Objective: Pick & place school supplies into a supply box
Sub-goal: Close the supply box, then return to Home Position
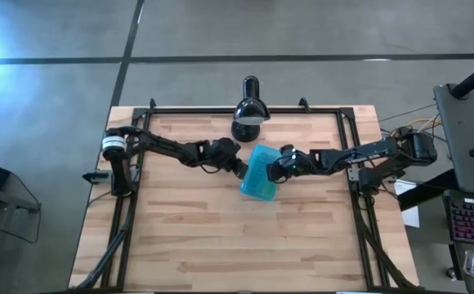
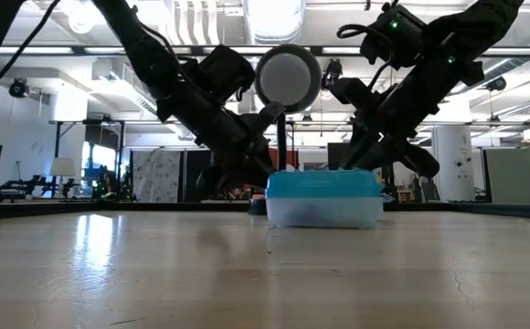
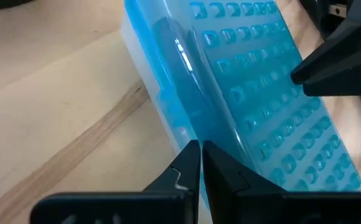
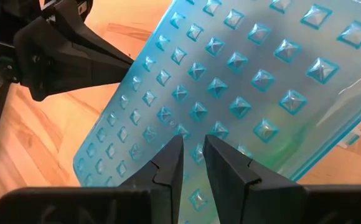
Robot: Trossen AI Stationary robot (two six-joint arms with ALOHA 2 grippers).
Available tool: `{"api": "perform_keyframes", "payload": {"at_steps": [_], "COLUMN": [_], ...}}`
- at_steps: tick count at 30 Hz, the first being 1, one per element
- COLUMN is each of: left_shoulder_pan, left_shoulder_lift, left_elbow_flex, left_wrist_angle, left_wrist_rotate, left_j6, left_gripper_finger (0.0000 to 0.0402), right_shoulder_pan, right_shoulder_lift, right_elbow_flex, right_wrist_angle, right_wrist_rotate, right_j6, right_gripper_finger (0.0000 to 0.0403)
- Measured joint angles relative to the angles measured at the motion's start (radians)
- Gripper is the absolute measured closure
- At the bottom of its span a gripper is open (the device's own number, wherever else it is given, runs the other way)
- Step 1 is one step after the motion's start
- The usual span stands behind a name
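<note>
The supply box point(image 1: 260, 173) lies mid-table with its studded turquoise lid point(image 4: 230, 74) closed over the clear tray point(image 2: 324, 212). Its base rests flat on the wood. My left gripper point(image 1: 239, 167) is shut, at the box's long side facing the table's left. My right gripper point(image 1: 276, 170) stands on the opposite side over the lid, its fingers all but together. The two grippers face each other across the box. No pens, pencils or scissors show on the table, and the lid hides what is inside. My left gripper point(image 3: 200, 155) has its shut fingertips against the lid's long left edge point(image 3: 190, 127), coming slanting down from the table's left. The box stays flat on the table. My right gripper point(image 4: 193, 152) comes slanting down from the table's right with its fingertips at the lid's studded top point(image 4: 196, 118). The fingers hide the spot, so I cannot tell whether they touch it.
A black desk lamp point(image 1: 249, 110) stands at the far edge just behind the box, with its round head point(image 2: 288, 79) above it. Bare wood point(image 1: 221, 237) spreads toward the near edge. A metal frame point(image 1: 359, 212) borders the table.
</note>
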Motion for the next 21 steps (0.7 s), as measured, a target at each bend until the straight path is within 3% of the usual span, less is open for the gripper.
{"api": "perform_keyframes", "payload": {"at_steps": [6, 12, 17, 21], "left_shoulder_pan": [-0.001, -0.008, -0.012, -0.015], "left_shoulder_lift": [-0.055, -0.188, -0.314, -0.397], "left_elbow_flex": [-0.009, -0.006, -0.003, -0.006], "left_wrist_angle": [-0.105, -0.194, -0.184, -0.196], "left_wrist_rotate": [-0.125, -0.237, -0.261, -0.264], "left_j6": [0.044, 0.103, 0.136, 0.142], "left_gripper_finger": [0.0401, 0.0401, 0.0401, 0.0401], "right_shoulder_pan": [0.001, 0.003, 0.004, 0.004], "right_shoulder_lift": [-0.060, -0.183, -0.307, -0.417], "right_elbow_flex": [-0.005, -0.004, -0.001, -0.002], "right_wrist_angle": [-0.020, -0.033, -0.033, -0.050], "right_wrist_rotate": [0.041, 0.131, 0.152, 0.154], "right_j6": [-0.066, -0.192, -0.394, -0.447], "right_gripper_finger": [0.0339, 0.0339, 0.0339, 0.0339]}}
